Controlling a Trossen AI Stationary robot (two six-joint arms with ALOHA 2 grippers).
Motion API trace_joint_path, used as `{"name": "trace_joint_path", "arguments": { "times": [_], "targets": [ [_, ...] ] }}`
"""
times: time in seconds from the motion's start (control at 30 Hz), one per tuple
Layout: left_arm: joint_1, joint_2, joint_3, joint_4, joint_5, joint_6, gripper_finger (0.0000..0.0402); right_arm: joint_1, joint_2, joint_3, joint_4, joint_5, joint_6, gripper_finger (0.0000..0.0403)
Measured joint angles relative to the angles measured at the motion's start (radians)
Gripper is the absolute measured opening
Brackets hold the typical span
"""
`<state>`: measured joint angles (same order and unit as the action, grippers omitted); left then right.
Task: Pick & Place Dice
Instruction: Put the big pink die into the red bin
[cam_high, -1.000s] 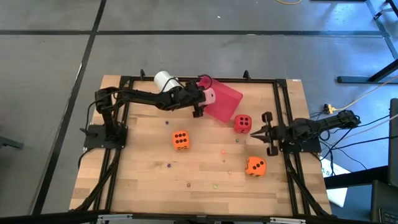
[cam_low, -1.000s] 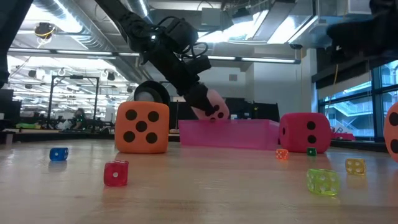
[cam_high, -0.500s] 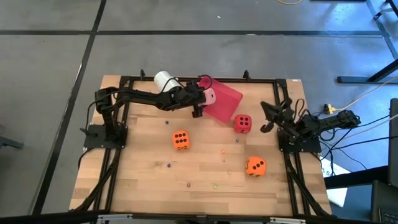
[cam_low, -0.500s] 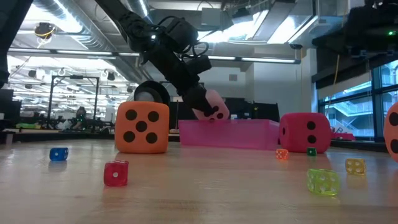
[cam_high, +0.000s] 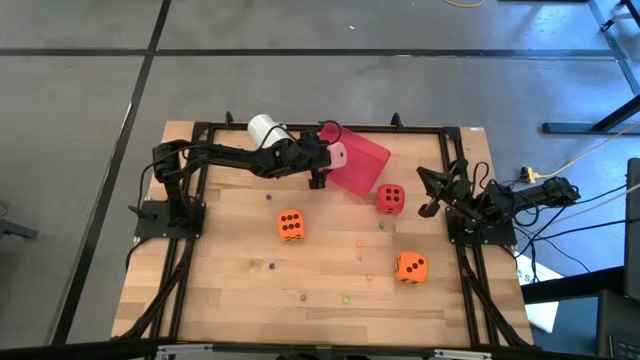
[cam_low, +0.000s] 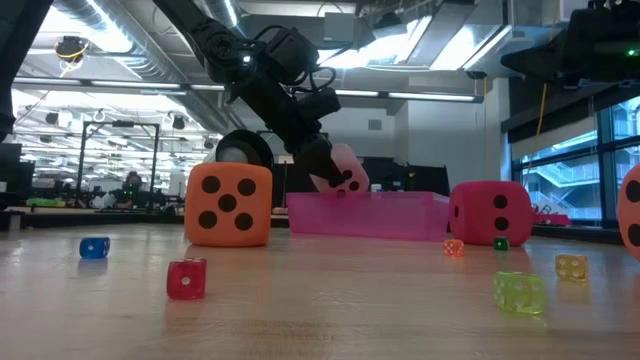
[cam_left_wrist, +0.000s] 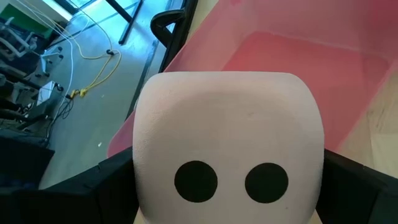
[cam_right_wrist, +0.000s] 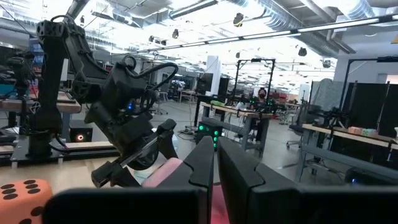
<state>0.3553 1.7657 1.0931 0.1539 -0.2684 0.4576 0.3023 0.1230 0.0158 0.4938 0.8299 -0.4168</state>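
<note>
My left gripper (cam_high: 326, 160) is shut on the pink die (cam_high: 338, 154) and holds it above the left end of the red-pink tray (cam_high: 362, 166). In the low view the pink die (cam_low: 346, 170) hangs just over the tray's rim (cam_low: 370, 200). On the wood rest the red die (cam_high: 390, 198), an orange die (cam_high: 290, 225) and another orange die (cam_high: 410, 266). My right gripper (cam_high: 428, 192) is shut, holds nothing, and stands at the table's right edge beside the red die. My left gripper pinches the pink die by two opposite sides (cam_left_wrist: 142, 177) between its two fingers (cam_left_wrist: 81, 193). The fingers come from the table's left, slanting downward. The die is lifted clear, over the tray's left end, its two-pip face (cam_left_wrist: 230, 180) toward the wrist camera.
A white cup (cam_high: 264, 128) lies behind my left arm at the far edge. Small coloured dice lie on the near half: blue (cam_low: 94, 247), red (cam_low: 186, 278), yellow-green (cam_low: 520, 292). A black frame (cam_high: 300, 127) borders the tabletop.
My right gripper, shut throughout, has swung from pointing toward the table's left to pointing toward its far left, tipping upward and rising a little at the right edge. My left gripper keeps the pink die in place over the tray.
</note>
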Motion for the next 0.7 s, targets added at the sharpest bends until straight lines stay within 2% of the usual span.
{"name": "trace_joint_path", "arguments": {
  "times": [0.57,0.7],
  "targets": [
    [0.0,0.0,0.0,0.007,-0.011,0.003,0.0364,0.0,0.0,0.0,0.0,0.0,0.0,0.0025],
    [0.0,0.0,0.0,0.007,-0.013,0.003,0.0376,0.0,0.0,0.0,0.0,0.0,0.002,0.0025]
  ]
}}
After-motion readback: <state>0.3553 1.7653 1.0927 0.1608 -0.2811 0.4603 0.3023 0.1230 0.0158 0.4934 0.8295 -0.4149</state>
